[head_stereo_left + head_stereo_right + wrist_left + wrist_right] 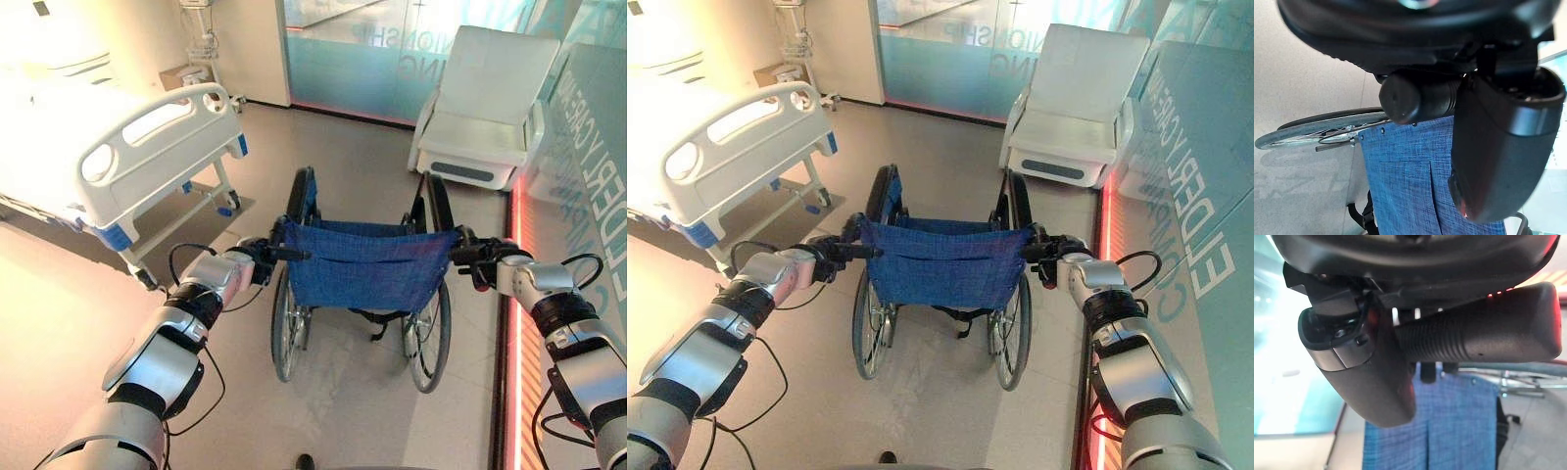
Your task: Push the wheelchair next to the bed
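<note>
Beige floor carries the wheelchair (362,284) at centre, bed (118,147) at ten o'clock, well apart. Right hand clasps one of its push handles, left hand is still open at the other; next, steer forward-left.

- Wheelchair (362,284): I see it upright on the floor at centre frame, viewed from behind. Blue fabric backrest, black frame, two large spoked rear wheels, black armrests. Seat faces 12 o'clock.
- Push handles: black ribbed grips at the backrest's upper corners, both pointing to 6 o'clock.
- Bed (127,157): white, with blue corner bumpers and a slotted footboard, at 10 o'clock from the wheelchair, near but apart.
</note>
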### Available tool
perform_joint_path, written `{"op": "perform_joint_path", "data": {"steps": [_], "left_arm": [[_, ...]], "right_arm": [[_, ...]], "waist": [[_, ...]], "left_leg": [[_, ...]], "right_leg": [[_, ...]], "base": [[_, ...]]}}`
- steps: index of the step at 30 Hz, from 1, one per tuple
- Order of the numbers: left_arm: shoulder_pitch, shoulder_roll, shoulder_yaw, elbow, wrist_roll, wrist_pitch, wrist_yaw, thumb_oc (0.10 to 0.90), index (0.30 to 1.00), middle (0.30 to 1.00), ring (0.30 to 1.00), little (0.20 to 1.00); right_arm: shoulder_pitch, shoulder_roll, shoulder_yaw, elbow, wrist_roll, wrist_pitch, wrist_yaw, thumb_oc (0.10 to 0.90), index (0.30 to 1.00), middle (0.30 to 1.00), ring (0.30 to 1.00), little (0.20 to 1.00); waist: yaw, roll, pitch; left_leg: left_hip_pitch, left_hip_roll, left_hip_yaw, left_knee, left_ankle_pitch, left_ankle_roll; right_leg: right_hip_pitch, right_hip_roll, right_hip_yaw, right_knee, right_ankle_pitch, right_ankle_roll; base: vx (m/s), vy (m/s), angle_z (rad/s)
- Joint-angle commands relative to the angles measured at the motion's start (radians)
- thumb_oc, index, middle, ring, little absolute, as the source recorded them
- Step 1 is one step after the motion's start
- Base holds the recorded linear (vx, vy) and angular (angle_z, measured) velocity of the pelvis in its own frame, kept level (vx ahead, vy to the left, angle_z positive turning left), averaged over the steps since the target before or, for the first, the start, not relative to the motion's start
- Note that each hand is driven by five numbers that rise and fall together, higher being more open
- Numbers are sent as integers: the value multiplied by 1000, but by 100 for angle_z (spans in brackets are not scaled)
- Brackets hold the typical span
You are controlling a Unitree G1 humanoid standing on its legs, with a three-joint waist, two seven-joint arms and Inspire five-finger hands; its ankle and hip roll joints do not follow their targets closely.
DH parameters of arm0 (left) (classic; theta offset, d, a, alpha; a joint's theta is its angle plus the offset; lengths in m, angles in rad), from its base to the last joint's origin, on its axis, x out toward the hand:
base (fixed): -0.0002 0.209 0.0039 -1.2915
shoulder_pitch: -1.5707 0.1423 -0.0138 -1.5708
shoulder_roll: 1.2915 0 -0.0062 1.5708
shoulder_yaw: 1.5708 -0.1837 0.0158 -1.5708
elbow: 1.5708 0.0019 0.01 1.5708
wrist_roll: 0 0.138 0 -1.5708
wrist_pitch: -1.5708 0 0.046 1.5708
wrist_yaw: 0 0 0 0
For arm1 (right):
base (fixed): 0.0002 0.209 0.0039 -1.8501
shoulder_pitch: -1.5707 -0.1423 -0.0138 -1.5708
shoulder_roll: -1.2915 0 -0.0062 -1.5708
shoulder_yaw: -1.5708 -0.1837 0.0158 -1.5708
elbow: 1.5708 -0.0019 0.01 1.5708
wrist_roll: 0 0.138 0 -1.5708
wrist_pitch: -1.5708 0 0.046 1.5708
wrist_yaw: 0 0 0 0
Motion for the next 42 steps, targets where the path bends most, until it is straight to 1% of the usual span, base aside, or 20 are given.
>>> {"op": "perform_joint_path", "data": {"steps": [1,6,7,8,9,10,11,12,14,15,17,19,20,22,26,31,32,38,42], "left_arm": [[-110,2,-5,36,28,-106,12,800,900,900,900,900],[-111,-7,-2,42,9,-98,20,800,900,900,900,900],[-110,-9,0,42,-3,-110,27,701,752,752,752,752],[-108,-10,1,41,-13,-122,36,573,559,559,559,559],[-106,-11,4,39,-31,-148,48,469,404,404,404,404],[-104,-12,10,36,-40,-178,57,400,300,300,300,300],[-103,-13,17,31,-57,-215,78,400,300,300,300,300],[-103,-14,20,28,-64,-232,89,400,300,300,300,300],[-92,-14,42,4,-80,-295,124,400,300,300,300,300],[-90,-15,45,0,-78,-299,128,400,300,300,300,300],[-76,-21,64,-26,-84,-343,149,400,300,300,300,300],[-70,-25,74,-38,-79,-357,157,400,300,300,300,300],[-62,-30,85,-51,-75,-388,165,400,300,300,300,300],[-59,-36,96,-63,-76,-404,175,400,300,300,300,300],[-53,-49,108,-80,-65,-403,183,400,300,300,300,300],[-57,-50,103,-90,-45,-378,166,400,300,300,300,300],[-58,-51,99,-92,-24,-361,153,400,300,300,300,300],[-74,-38,75,-94,-13,-319,96,400,300,300,300,300],[-90,-27,60,-93,-34,-295,77,400,300,300,300,300]], "right_arm": [[-95,101,34,-76,56,-85,125,400,300,300,300,300],[-92,106,36,-75,51,-83,138,400,300,300,300,300],[-91,107,38,-82,53,-80,137,400,300,300,300,300],[-90,107,40,-86,54,-78,138,400,300,300,300,300],[-89,107,42,-89,56,-77,138,400,300,300,300,300],[-86,107,42,-90,54,-77,142,400,300,300,300,300],[-84,107,43,-93,55,-79,141,400,300,300,300,300],[-82,108,43,-95,56,-80,140,400,300,300,300,300],[-67,106,38,-114,59,-80,142,400,300,300,300,300],[-65,107,37,-116,59,-81,142,400,300,300,300,300],[-49,106,31,-132,61,-84,143,400,300,300,300,300],[-41,107,29,-139,59,-86,141,400,300,300,300,300],[-34,104,24,-146,58,-86,144,400,300,300,300,300],[-31,105,21,-152,59,-86,143,400,300,300,300,300],[-25,110,18,-157,60,-89,143,400,300,300,300,300],[-32,113,17,-158,61,-83,137,400,300,300,300,300],[-33,115,20,-158,59,-83,136,400,300,300,300,300],[-42,113,26,-160,55,-77,138,400,300,300,300,300],[-57,107,26,-158,59,-71,134,400,300,300,300,300]], "waist": [[35,5,-30],[32,1,-26],[30,-1,-25],[29,-2,-24],[28,-3,-23],[28,-4,-23],[28,-6,-21],[27,-6,-21],[28,-8,-19],[28,-9,-19],[30,-11,-17],[30,-12,-15],[32,-14,-12],[34,-16,-9],[36,-18,-5],[35,-17,-5],[35,-17,-6],[34,-13,-9],[36,-9,-7]], "left_leg": [[47,-45,38,4,-111,-27],[46,-43,46,4,-110,-25],[47,-43,47,4,-111,-24],[47,-43,48,4,-111,-24],[46,-44,48,4,-111,-23],[46,-45,46,4,-112,-23],[45,-45,45,4,-112,-22],[45,-45,45,4,-112,-22],[44,-46,42,4,-113,-21],[44,-46,42,4,-113,-21],[43,-47,40,4,-114,-19],[44,-47,41,4,-114,-18],[45,-48,41,4,-114,-16],[46,-49,41,4,-115,-13],[52,-52,44,10,-121,-7],[56,-56,57,25,-131,-1],[56,-58,60,33,-136,2],[49,-71,65,72,-159,15],[45,-79,66,92,-168,23]], "right_leg": [[-60,6,10,34,43,0],[-64,7,17,36,45,1],[-66,7,19,37,46,1],[-67,7,21,37,46,1],[-68,7,23,37,46,1],[-68,7,26,38,46,1],[-70,7,29,39,47,1],[-70,7,30,39,47,1],[-73,6,35,42,47,2],[-73,6,36,43,46,2],[-76,5,38,48,45,2],[-77,4,37,51,44,1],[-79,2,36,57,42,1],[-81,0,35,63,39,1],[-81,-5,33,74,35,2],[-78,-13,32,84,31,4],[-78,-16,33,87,31,6],[-85,-34,40,112,27,14],[-93,-48,42,138,24,23]], "base": [[39,-1,-3],[36,-4,-2],[29,-6,-4],[35,-5,-6],[34,-4,-7],[41,-5,-8],[37,-5,-6],[41,-4,-5],[39,-3,-10],[31,-3,-9],[22,1,-4],[15,8,-5],[15,15,-6],[18,17,-6],[21,21,-5],[21,42,-2],[13,37,0],[11,62,-1],[12,87,-2]]}}
